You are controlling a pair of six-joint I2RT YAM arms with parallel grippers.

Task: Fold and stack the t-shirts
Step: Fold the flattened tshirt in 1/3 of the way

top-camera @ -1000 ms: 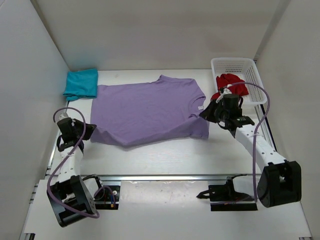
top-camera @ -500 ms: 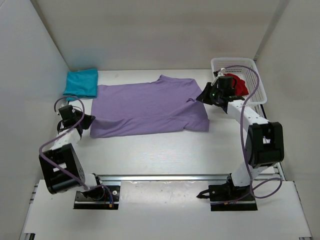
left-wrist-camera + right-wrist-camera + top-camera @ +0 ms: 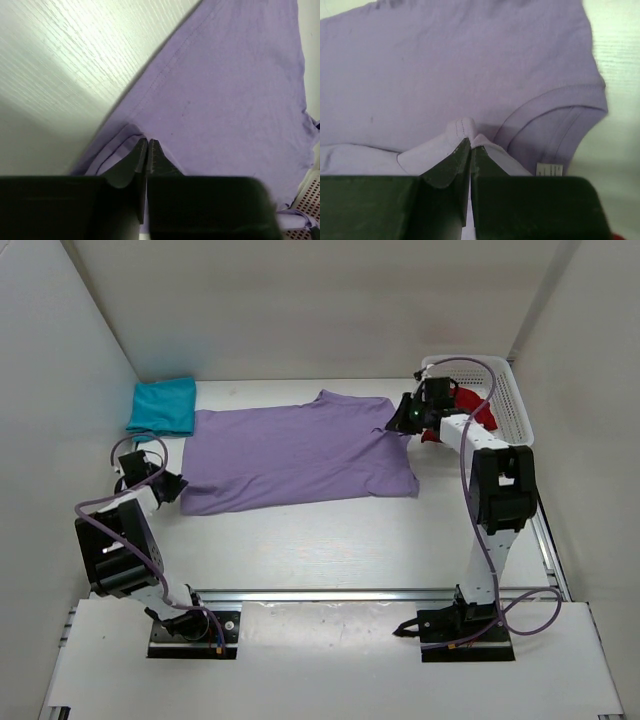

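A lavender t-shirt (image 3: 290,455) lies spread across the middle of the table, neck toward the right. My left gripper (image 3: 168,487) sits low at its near left corner, jaws shut with a small fold of the hem (image 3: 122,145) bunched at the tips (image 3: 148,141). My right gripper (image 3: 398,426) is at the right sleeve, shut on a pinch of lavender cloth (image 3: 462,127) that bulges above its tips (image 3: 471,141). At the back left rests a teal t-shirt (image 3: 163,406), folded. A red t-shirt (image 3: 478,410) is crumpled in the basket.
A white mesh basket (image 3: 515,400) stands at the back right, just behind my right gripper. White walls close in the table on the left, back and right. A metal rail (image 3: 330,595) runs along the near edge by the arm bases.
The right gripper has moved away from the near edge and slightly inward. The shirt's raised near edge has come down and the shirt lies flatter and farther back. The right gripper is now beside the basket.
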